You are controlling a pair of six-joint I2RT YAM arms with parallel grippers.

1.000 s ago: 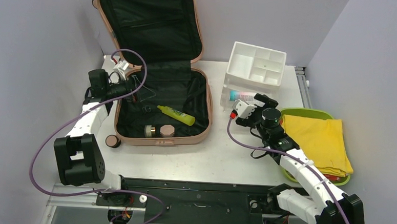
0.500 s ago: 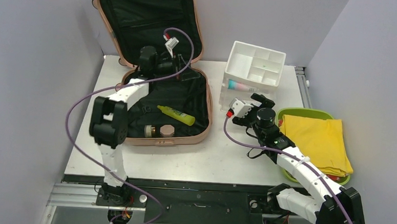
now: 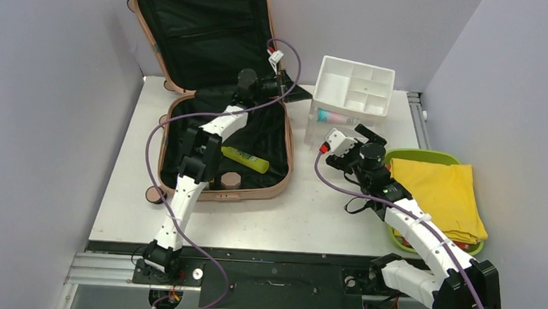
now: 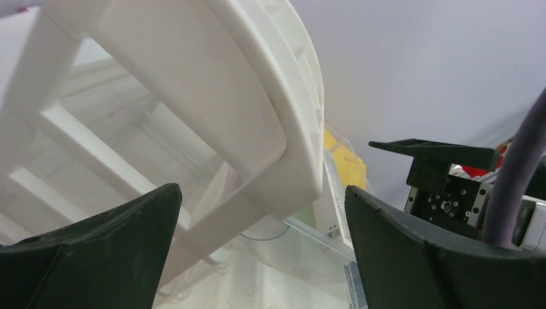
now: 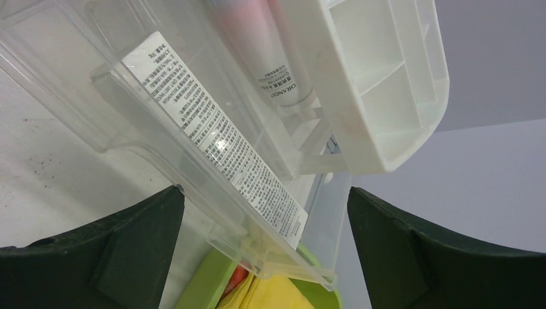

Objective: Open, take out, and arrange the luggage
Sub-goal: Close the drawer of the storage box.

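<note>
While the salmon-pink hard-shell luggage [image 3: 248, 191] lies open at the far left of the white table [image 3: 303, 213], its lid leans upright against the back wall and shows us its black lining. We see a yellow-green tube [image 3: 244, 159] and a brown-lidded jar [image 3: 231, 180] resting in the lower shell. Our left arm reaches across the luggage, and the left gripper [image 4: 259, 188] hangs just beside the white compartmented plastic organizer [image 4: 193, 96], its fingers spread wide with nothing between them. The organizer sits tilted on top of a clear plastic container [image 5: 129, 122], in which a pink tube [image 5: 257, 38] lies. Our right gripper [image 5: 264, 193] faces that container from the near side, its fingers likewise spread wide and empty. To the right, near the right arm, a lime-green tray [image 3: 405, 156] holds a folded yellow cloth [image 3: 439, 195]. We cannot tell whether either gripper touches the organizer or the container.
</note>
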